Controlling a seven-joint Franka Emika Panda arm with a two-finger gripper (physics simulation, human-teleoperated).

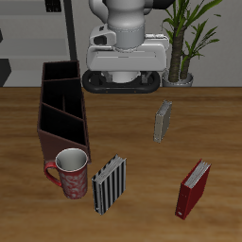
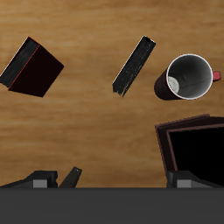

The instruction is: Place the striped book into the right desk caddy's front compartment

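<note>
We see the striped book (image 1: 109,183) upright on the surface near the front edge, at three o'clock of the mug (image 1: 71,173) beside the right desk caddy (image 1: 63,109); our fingers (image 2: 70,178), whose spread we cannot tell, should straddle its thin spine squarely.

We see the arm (image 1: 126,19) as glossy white rounded shells, with a light-grey band where two segments meet. Below that sits a wide white hand housing (image 1: 128,55) with a black underside strip. From the wrist camera, the gripper (image 2: 112,181) body reads flat dark grey, and we pick out lighter grey angular finger parts (image 2: 70,178) at its edge.
</note>
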